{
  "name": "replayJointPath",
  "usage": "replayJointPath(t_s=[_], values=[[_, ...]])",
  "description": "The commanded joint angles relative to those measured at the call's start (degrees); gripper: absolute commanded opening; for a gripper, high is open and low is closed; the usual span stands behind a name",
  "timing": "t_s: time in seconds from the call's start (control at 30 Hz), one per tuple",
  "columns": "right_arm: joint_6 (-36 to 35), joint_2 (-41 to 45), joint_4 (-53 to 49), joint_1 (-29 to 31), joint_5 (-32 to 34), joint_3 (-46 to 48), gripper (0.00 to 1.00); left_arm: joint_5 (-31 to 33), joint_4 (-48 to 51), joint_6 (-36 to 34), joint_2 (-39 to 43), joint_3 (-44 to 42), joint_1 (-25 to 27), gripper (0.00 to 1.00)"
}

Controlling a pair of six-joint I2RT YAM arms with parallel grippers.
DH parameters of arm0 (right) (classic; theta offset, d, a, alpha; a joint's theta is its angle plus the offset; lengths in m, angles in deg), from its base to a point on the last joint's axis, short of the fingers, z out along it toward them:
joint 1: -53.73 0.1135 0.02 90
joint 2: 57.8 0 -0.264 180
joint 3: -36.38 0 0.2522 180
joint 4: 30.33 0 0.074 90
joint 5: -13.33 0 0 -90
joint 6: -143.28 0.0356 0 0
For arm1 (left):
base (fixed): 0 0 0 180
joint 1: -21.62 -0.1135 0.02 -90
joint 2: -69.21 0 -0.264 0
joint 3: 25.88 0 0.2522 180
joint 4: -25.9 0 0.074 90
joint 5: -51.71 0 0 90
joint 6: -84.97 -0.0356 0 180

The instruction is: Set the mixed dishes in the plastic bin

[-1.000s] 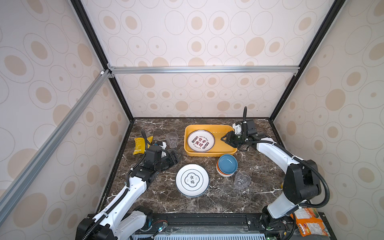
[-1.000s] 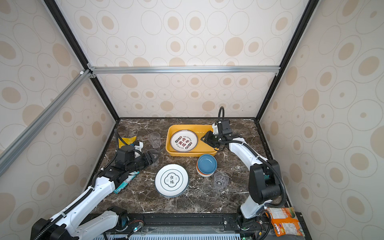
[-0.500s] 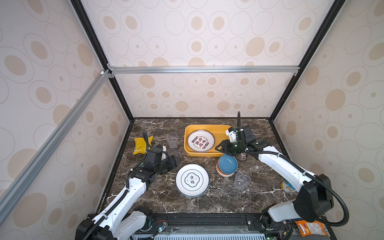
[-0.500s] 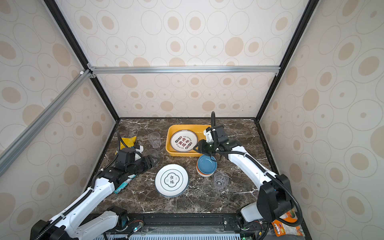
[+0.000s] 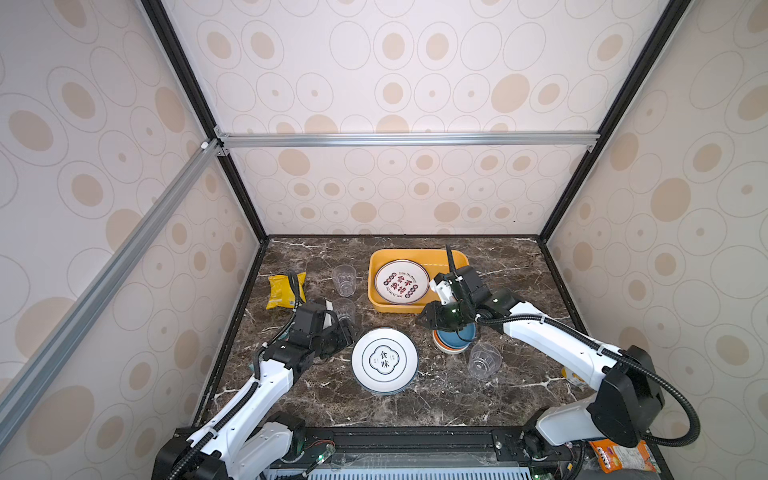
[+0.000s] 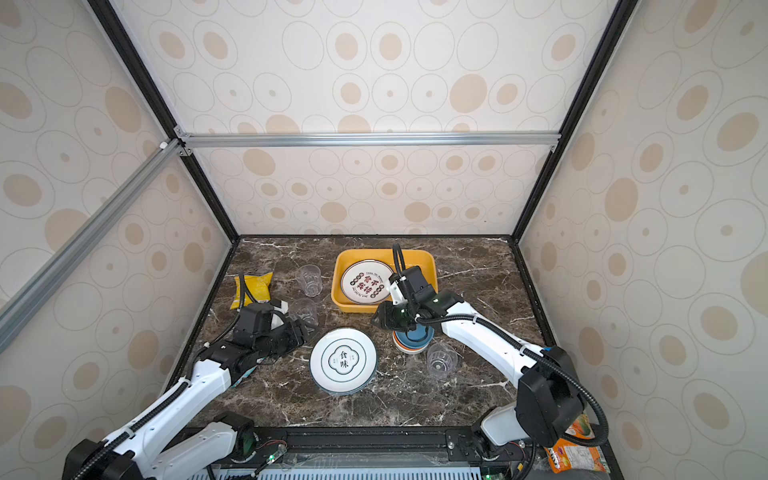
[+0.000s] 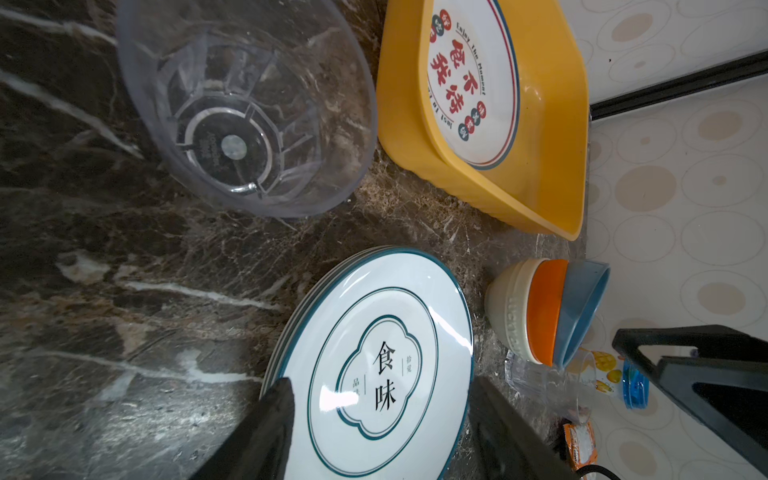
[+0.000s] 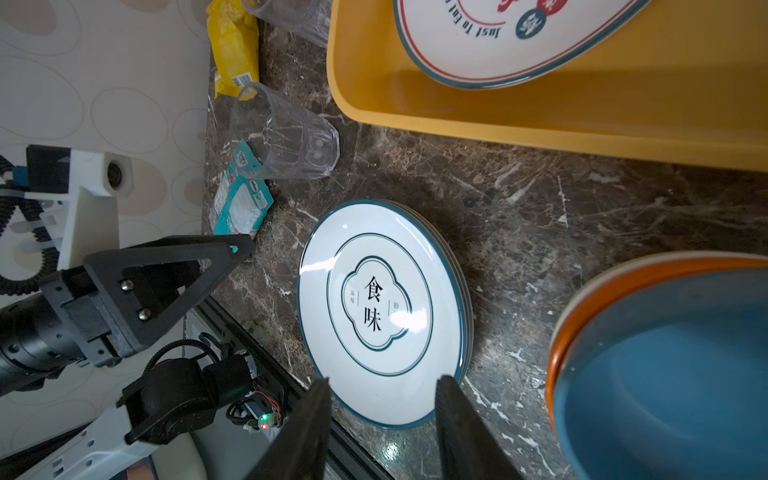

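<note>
Cream wall panels (image 5: 415, 62) printed with beige ovals and thin rings enclose the cell on three sides. Black corner posts (image 5: 199, 112) frame them, and silver aluminium bars (image 5: 407, 139) cross the back and the left side. The desk (image 5: 457, 399) is dark brown marble with white veins, evenly lit and glossy.

The yellow-orange bin (image 5: 390, 308) stands at the back of the surface, and one white plate with red and black characters (image 5: 401, 281) lies in its left half. In front of the bin a stack of white plates (image 5: 384, 360) with a teal rim and black characters lies flat. Just right of it stand the nested bowls (image 7: 544, 309): white at the bottom, orange in the middle, blue on top. Three clear ribbed cups stand upright: the far cup (image 5: 344, 280) left of the bin, the middle cup (image 5: 345, 311) before it, the near cup (image 5: 483, 360) beside the bowls.
</note>
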Motion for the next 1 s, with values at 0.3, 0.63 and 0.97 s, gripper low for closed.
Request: replayJointPath(t_s=[0.3, 0.63, 0.97], values=[[-0.2, -7.3, -2.8, 6.0, 4.8, -1.0, 0.45, -0.1, -1.6, 1.0, -1.4, -3.9, 1.4, 0.67], [-0.7, -11.6, -4.7, 8.2, 8.3, -1.8, 0.45, 0.1, -2.4, 0.9, -2.7, -5.3, 1.7, 0.66], [-0.2, -14.0, -3.3, 8.6, 8.5, -1.6, 0.45, -0.1, -3.7, 1.3, -3.4, -6.2, 1.8, 0.66]])
